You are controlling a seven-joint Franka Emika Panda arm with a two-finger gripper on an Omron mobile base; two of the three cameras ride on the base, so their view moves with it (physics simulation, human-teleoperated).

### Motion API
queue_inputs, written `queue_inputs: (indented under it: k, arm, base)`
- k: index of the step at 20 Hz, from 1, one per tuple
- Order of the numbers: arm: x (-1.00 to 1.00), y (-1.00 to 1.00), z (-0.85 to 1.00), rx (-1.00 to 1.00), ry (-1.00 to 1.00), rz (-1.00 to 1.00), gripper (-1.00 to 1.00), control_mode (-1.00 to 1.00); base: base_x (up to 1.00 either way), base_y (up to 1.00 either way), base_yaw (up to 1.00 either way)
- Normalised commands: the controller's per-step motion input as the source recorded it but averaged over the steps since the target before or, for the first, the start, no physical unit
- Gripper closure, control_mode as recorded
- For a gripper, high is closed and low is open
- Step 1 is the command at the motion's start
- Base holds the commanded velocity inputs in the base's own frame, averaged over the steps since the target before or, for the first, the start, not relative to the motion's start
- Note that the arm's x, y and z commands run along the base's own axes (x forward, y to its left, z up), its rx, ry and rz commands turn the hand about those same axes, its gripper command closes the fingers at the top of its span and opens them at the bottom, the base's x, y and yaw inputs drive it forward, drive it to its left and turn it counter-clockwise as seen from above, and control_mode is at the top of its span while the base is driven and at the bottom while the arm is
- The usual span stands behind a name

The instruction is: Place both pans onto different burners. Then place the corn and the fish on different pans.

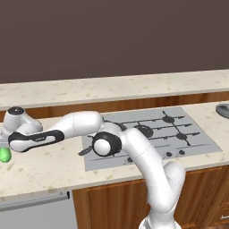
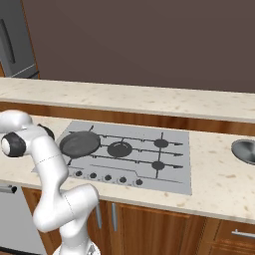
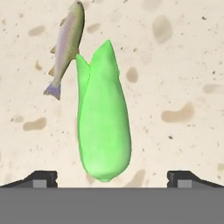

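Corn pickup pending, one pan on the hob.
Black skillet (image 2: pixel 79 143) sits over a left burner (image 2: pixel 119 149)'s neighbour on the grey hob (image 2: pixel 169 169), while the silver-grey pan (image 2: pixel 245 151) rests on the counter (image 2: pixel 219 184) well to the right, so the pan step looks half done. Gripper (image 3: pixel 111 177) hovers with its jaws spread wide and empty, straddling the near end of the corn (image 3: pixel 103 127), which lies flat on the counter left of the hob, green tip visible there too (image 1: pixel 5 154). Fish (image 3: pixel 66 46) lies just beside the corn's far end. Neither food item is on a pan yet.
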Motion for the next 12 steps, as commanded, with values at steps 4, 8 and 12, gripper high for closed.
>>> queue_inputs:
  k: [4, 8, 12]
  arm:
    - [0.15, 0.0, -0.1, 0.0, -0.01, 0.0, -1.0, -1.0]
    - [0.06, 0.02, -0.21, 0.0, 0.0, 0.0, -1.0, -1.0]
    - [0.03, 0.11, -0.26, -0.02, 0.0, 0.0, -1.0, -1.0]
  base:
    - [0.0, 0.0, 0.0]
    - [0.0, 0.0, 0.0]
    - [0.0, 0.0, 0.0]
